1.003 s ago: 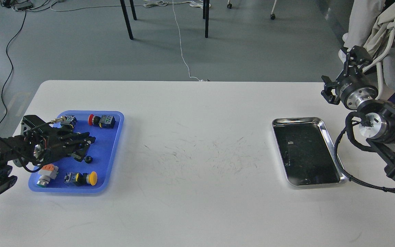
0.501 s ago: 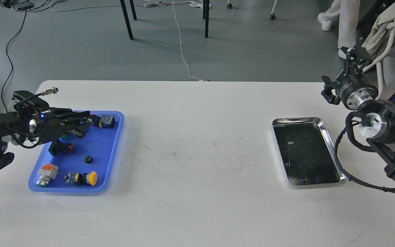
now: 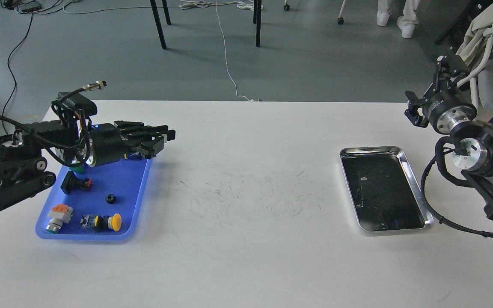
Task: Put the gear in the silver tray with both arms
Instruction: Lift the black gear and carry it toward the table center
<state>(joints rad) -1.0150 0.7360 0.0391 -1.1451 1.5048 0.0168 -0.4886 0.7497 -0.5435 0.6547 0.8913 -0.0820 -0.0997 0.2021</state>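
The silver tray (image 3: 413, 179) lies on the right part of the white table, its dark bottom bare. A small black gear-like part (image 3: 110, 198) lies in the blue tray (image 3: 144, 179) at the left. My left gripper (image 3: 163, 139) hovers over the blue tray's far right corner and points right. Its dark fingers lie close together, and I cannot make out whether anything is between them. My right gripper (image 3: 448, 65) is raised beyond the table's far right corner, behind the silver tray. It is dark and its fingers are spread open.
The blue tray also holds a yellow push button (image 3: 108, 222), a green-and-orange switch (image 3: 56, 217), a black-and-red part (image 3: 74, 184) and a part half hidden under my left gripper. A white cloth on a chair (image 3: 486, 30) is at the far right. A person's feet (image 3: 394, 17) stand beyond.
My left gripper has risen from the blue tray and moved right and away, to its far right corner. The black gear-like part stays in the tray. The right arm shifted slightly.
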